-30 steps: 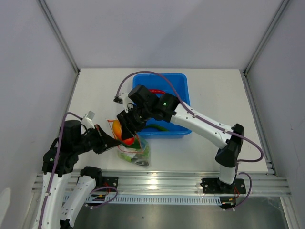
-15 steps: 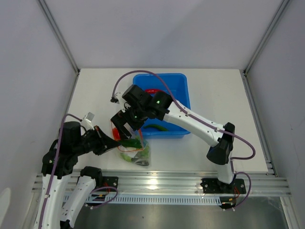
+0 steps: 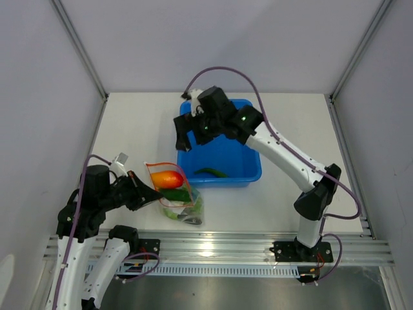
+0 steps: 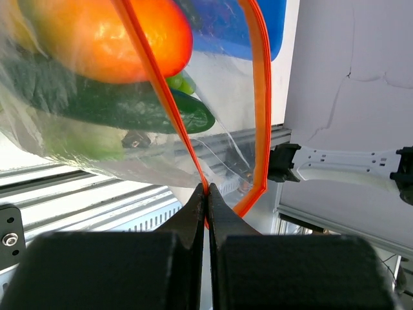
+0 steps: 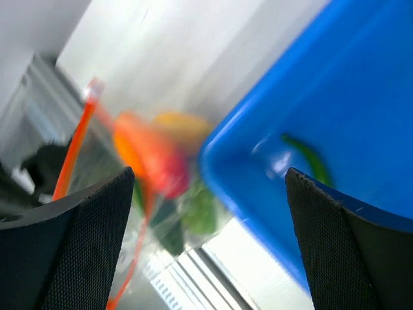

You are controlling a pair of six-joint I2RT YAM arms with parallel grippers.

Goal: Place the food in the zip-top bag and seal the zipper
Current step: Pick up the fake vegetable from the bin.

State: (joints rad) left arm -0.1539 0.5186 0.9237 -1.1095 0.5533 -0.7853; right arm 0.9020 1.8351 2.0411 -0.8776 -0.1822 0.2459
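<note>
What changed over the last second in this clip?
The right gripper released the orange-red toy food into the clear plastic zip-top bag, opened wide and pulled back over the blue rectangular bin. The left gripper stayed shut on the bag's orange-red zipper strip; the bag kept its place.

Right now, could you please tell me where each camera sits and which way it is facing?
Top external: above and behind the bases, looking down at the table; both arms, left gripper and right gripper show.
Left wrist: on the left arm, looking along its shut fingers at the zipper they pinch.
Right wrist: on the right arm, looking down, blurred, between open fingers at the blue bin.
Shared: all three show the zip-top bag and the orange food inside.
</note>
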